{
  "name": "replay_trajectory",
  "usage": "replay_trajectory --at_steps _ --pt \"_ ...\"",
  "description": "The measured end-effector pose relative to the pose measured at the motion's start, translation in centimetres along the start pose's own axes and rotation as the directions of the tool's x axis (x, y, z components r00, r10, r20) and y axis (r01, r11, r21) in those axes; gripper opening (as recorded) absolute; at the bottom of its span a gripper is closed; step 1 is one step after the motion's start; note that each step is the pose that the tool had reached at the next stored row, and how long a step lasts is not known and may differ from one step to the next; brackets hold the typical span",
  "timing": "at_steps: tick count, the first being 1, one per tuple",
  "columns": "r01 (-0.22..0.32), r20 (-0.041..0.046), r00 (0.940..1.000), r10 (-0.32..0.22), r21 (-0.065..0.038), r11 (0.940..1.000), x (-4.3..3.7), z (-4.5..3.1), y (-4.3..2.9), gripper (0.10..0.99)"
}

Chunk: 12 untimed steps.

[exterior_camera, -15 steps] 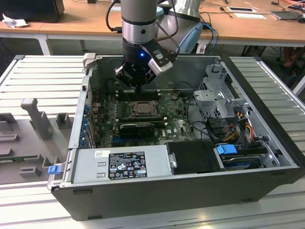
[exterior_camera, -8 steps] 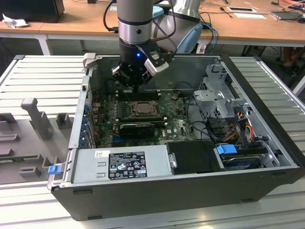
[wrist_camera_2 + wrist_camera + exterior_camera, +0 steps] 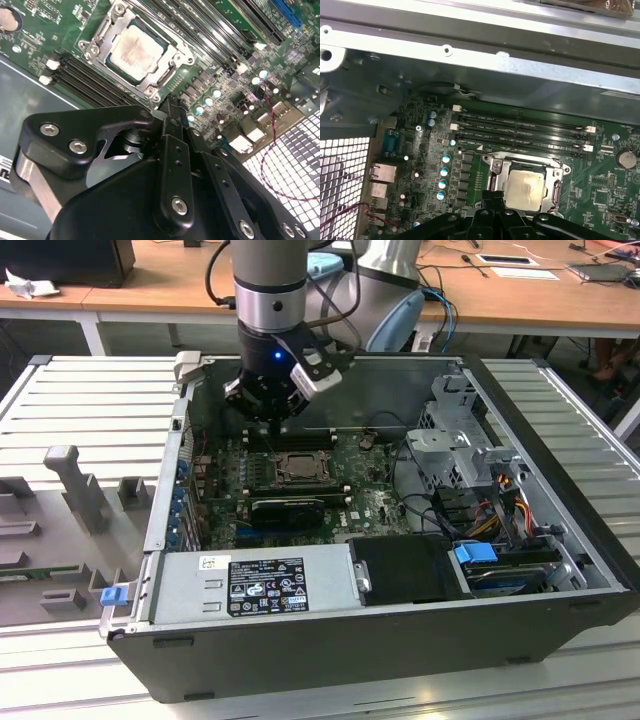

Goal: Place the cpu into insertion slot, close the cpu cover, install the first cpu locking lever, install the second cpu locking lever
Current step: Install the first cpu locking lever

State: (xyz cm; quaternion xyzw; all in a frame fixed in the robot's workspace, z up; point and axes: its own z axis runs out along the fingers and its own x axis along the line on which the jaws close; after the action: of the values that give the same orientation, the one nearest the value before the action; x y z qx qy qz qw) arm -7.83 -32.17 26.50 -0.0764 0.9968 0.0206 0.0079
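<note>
Now the gripper (image 3: 171, 102) hovers just beside a corner of the cpu cover (image 3: 97, 42), pinched closed and empty, the cpu (image 3: 136, 53) already seated in that cover's window, so it's lever stage, I'd say, calling for a precise press along the cover's edge.

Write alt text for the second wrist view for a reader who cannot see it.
The pale cpu lies seated in the window of the flat silver cpu cover on a green motherboard. The black gripper looms in the foreground, its tip close beside one corner of the cover.
</note>
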Motion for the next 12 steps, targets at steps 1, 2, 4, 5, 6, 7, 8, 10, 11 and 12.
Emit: replay_trajectory --at_steps 1,2,4,5,6,7,8,10,11,12 --pt "0.000 0.0000 1.0000 0.000 0.000 1.0000 0.03 0.00 0.01 0.106" --pt "0.000 -0.0002 1.0000 0.000 0.000 1.0000 0.04 -0.01 0.01 0.106" --pt "0.000 -0.0001 1.0000 0.000 0.000 1.0000 0.12 0.00 0.02 0.106" --pt "0.000 -0.0001 1.0000 0.000 0.000 1.0000 0.18 0.00 0.02 0.106" --pt "0.000 -0.0001 1.0000 0.000 0.000 1.0000 0.26 -0.01 0.03 0.106" --pt "0.000 -0.0002 1.0000 0.000 0.000 1.0000 0.38 -0.01 0.05 0.106" --pt "0.000 -0.0002 1.0000 0.000 0.000 1.0000 0.63 -0.01 0.09 0.106" --pt "0.000 -0.0001 1.0000 0.000 0.000 1.0000 1.00 0.00 0.15 0.106" --pt "-0.002 0.0001 1.0000 0.002 0.000 1.0000 1.09 0.02 0.17 0.106" --pt "-0.010 0.0002 0.9999 0.010 0.000 0.9999 1.09 0.02 0.17 0.106"
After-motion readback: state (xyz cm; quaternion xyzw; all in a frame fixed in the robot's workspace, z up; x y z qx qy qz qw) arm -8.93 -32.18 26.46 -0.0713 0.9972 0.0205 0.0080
